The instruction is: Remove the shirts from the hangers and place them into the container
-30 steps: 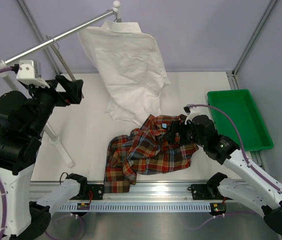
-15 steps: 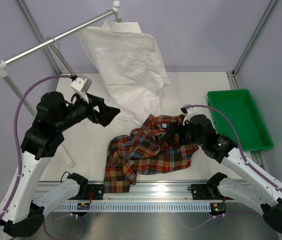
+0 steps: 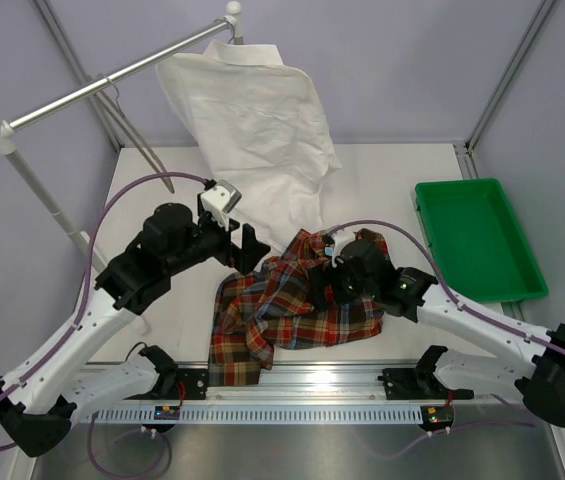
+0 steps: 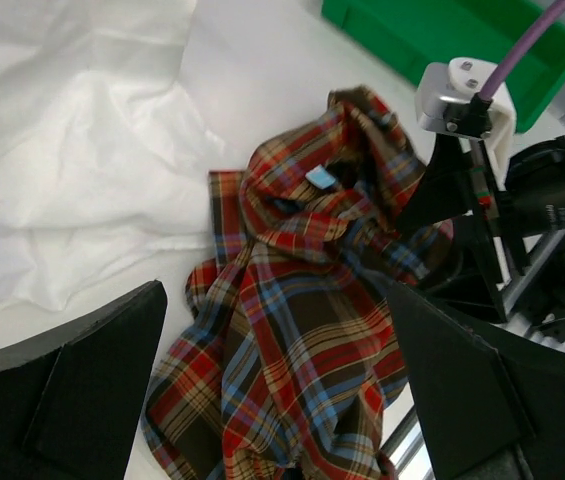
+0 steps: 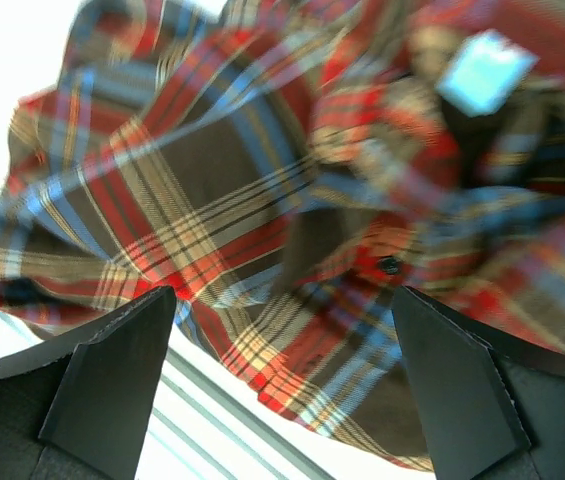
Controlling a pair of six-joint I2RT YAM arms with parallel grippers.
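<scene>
Checking both wrist views, I find the left gripper point(image 3: 253, 250) and right gripper point(image 3: 319, 286) spread wide — nothing held. Both hang over the crumpled red-orange plaid shirt point(image 3: 282, 318).

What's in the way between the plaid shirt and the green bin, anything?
No loose object shows there. The plaid shirt lies heaped near the table's front edge, with the green bin to its right and a strip of bare table between them. Only the right arm itself stretches over the shirt's right side, passing the bin's near corner.
</scene>
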